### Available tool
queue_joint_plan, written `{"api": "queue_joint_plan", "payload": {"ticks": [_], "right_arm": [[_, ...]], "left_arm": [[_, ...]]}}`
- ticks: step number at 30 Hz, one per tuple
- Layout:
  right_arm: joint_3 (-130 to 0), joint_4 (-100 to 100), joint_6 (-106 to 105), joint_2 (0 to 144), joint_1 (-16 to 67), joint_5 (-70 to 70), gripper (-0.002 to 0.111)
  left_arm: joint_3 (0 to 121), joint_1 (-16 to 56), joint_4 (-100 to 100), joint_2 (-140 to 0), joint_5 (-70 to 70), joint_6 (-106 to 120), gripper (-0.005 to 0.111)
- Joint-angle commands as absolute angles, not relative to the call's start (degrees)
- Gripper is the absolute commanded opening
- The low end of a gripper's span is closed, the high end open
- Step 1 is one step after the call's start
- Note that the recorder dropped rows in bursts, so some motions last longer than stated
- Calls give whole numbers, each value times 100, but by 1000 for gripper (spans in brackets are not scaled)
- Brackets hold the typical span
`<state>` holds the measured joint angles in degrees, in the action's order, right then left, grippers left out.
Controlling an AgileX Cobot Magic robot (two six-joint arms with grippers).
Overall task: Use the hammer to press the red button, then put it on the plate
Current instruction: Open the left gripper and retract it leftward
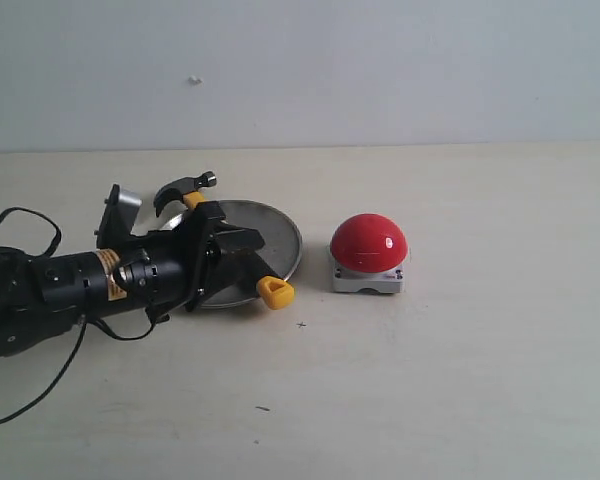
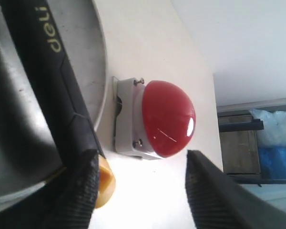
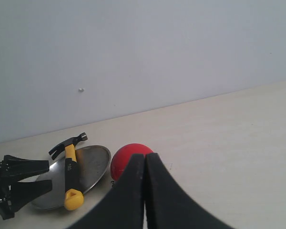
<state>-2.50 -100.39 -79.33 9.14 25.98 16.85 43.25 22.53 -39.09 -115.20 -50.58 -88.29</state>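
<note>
Since its black jaws stand wide apart with nothing between them, the left claw (image 1: 235,250) grips nothing and hovers low over the black-and-yellow-handled hammer (image 3: 70,174). The hammer lies beneath the claw across the round shallow silver metal plate (image 1: 278,232), which suggests the placing step is done. Just right of the claw, clear of the plate's rim, sits the glossy red dome button (image 1: 368,242) on its grey-white base, while the right claw (image 3: 145,171), pressed shut and empty, idles beyond it.

Pale tabletop (image 1: 460,380), and sitting right on it: the plate (image 1: 272,226), and the button (image 1: 369,245) just beside it.
</note>
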Motion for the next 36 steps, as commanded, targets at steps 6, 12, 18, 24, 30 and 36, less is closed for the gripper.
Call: {"api": "queue_joint_plan", "payload": {"ticks": [6,12,18,24,30,36], "right_arm": [[-220,-9995,-7940,883,2600,1665,0],[-220,-9995,-7940,883,2600,1665,0],[-220,-9995,-7940,883,2600,1665,0],[-220,-9995,-7940,883,2600,1665,0],[-220,-9995,-7940,883,2600,1665,0],[-220,-9995,-7940,883,2600,1665,0]], "left_arm": [[4344,1827,-4771,-10590,-4215,-9288,23],[4344,1827,-4924,-10279,-2089,-8540,0],[4193,1827,-4531,-9533,-1939,-7538,0],[3285,1827,-3643,-7889,-2370,-6262,0],[1514,1827,-2011,-5830,-3008,-4769,0],[353,1827,-1774,-4103,-3162,-4689,0]]}}
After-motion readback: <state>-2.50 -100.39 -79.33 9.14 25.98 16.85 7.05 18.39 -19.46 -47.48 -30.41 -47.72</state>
